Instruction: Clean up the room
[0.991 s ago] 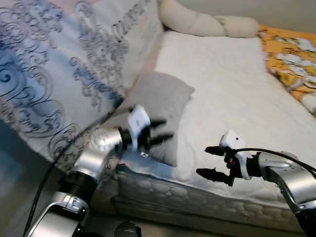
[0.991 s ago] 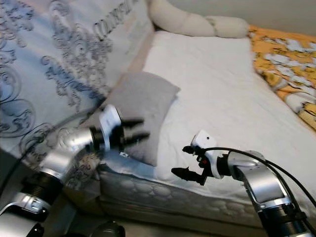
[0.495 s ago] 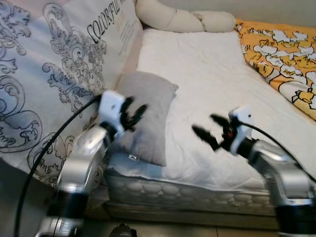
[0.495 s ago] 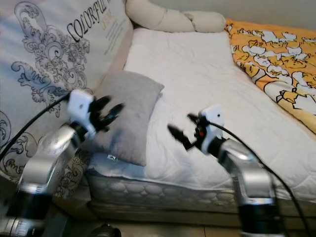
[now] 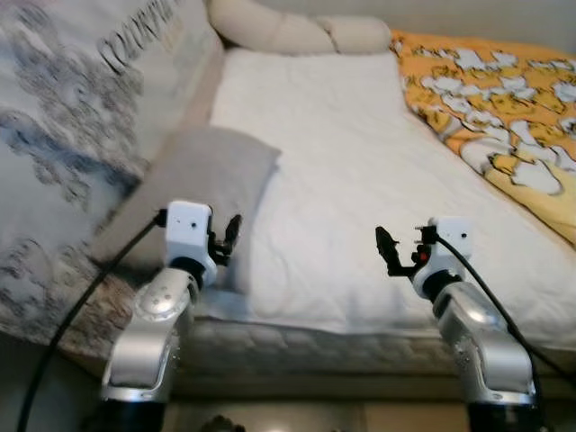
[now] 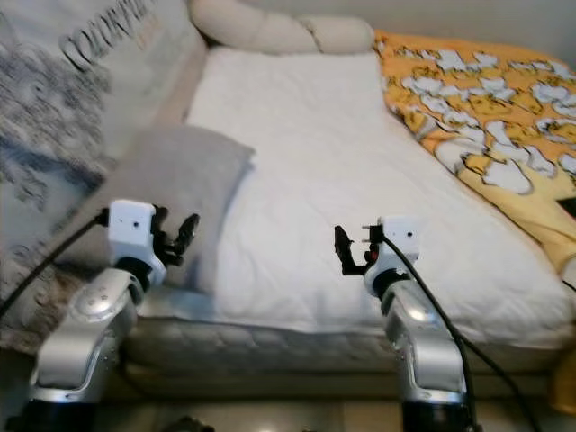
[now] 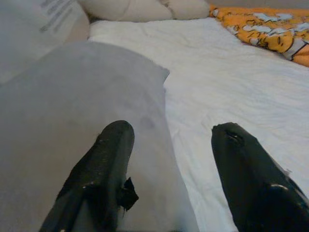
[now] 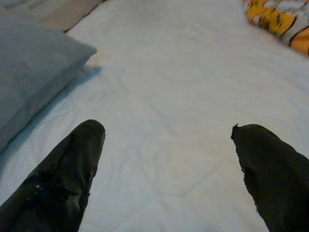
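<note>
A grey pillow (image 5: 196, 180) lies on the left side of the white bed (image 5: 351, 171), against a patterned quilt (image 5: 63, 135). My left gripper (image 5: 225, 239) hovers open at the pillow's near edge, nothing between its fingers; in the left wrist view the pillow (image 7: 72, 96) lies just under and beyond the open gripper (image 7: 171, 129). My right gripper (image 5: 396, 252) hangs open over the bare sheet near the bed's front edge, empty. In the right wrist view the gripper (image 8: 166, 128) is spread wide above the sheet, the pillow (image 8: 29, 58) off to one side.
An orange and white patterned blanket (image 5: 486, 108) covers the bed's right side. Cream bolster pillows (image 5: 288, 31) lie at the head. The mattress's front edge (image 5: 315, 346) runs just below both arms.
The camera has swung right and the view shifted. Both grippers have turned from pointing inward to pointing ahead over the bed; the left gripper went from over the pillow to its near edge. Both stay open.
</note>
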Motion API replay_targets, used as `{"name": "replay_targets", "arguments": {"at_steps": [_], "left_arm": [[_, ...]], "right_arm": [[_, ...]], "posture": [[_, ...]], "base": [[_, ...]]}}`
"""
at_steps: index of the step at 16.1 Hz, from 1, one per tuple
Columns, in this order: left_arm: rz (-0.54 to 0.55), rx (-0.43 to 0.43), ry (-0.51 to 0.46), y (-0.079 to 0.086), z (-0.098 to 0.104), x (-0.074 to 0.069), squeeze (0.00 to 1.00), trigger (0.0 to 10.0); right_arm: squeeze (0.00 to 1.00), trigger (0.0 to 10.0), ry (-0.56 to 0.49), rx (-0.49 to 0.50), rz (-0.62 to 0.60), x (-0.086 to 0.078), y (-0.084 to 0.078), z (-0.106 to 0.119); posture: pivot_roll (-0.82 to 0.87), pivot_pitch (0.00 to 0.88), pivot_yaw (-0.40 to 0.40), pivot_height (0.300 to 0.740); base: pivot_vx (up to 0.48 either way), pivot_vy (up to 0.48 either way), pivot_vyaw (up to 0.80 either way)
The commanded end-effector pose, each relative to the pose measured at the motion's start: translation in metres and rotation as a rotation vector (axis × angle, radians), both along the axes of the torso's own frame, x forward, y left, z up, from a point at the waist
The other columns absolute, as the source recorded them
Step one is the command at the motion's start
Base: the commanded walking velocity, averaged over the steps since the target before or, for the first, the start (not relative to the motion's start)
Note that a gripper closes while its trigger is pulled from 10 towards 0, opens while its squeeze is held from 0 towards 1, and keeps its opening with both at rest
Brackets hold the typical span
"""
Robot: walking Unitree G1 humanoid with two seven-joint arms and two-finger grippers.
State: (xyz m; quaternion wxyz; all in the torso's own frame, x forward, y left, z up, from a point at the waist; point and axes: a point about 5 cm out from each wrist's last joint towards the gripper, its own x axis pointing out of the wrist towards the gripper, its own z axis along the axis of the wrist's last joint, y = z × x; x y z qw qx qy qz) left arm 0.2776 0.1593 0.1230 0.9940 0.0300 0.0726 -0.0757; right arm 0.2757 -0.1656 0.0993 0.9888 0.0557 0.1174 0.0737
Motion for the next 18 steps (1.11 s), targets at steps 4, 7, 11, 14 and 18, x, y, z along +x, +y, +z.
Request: {"name": "replay_targets", "arguments": {"at_steps": [4, 7, 11, 14, 18], "left_arm": [[0.056, 0.012, 0.001, 0.009, 0.004, -0.003, 1.0, 10.0], [0.055, 0.018, -0.004, 0.009, 0.005, -0.003, 1.0, 10.0], [0.067, 0.011, -0.008, 0.008, 0.006, -0.005, 1.0, 10.0], [0.064, 0.014, -0.009, 0.007, 0.006, -0.006, 1.0, 10.0], [0.052, 0.024, -0.01, 0.005, 0.006, -0.006, 1.0, 10.0]], "right_arm": [[1.0, 10.0, -0.028, 0.002, 0.003, -0.003, 0.0, 0.004], [1.0, 10.0, -0.028, -0.012, 0.012, -0.005, -0.001, 0.003], [1.0, 10.0, -0.01, -0.028, 0.03, -0.008, -0.003, -0.001], [1.0, 10.0, -0.005, -0.029, 0.031, -0.01, -0.004, -0.002], [1.0, 10.0, -0.001, -0.038, 0.024, -0.013, -0.006, -0.004]], "posture": [[0.01, 0.0, -0.03, 0.74], [0.01, 0.0, -0.033, 0.74], [0.01, 0.0, -0.039, 0.74], [0.01, 0.0, -0.038, 0.74], [0.0, 0.0, -0.034, 0.74]], "base": [[0.0, -0.48, 0.0], [0.0, -0.48, 0.0], [0.0, -0.48, 0.0], [0.0, -0.48, 0.0], [0.0, -0.48, 0.0]]}}
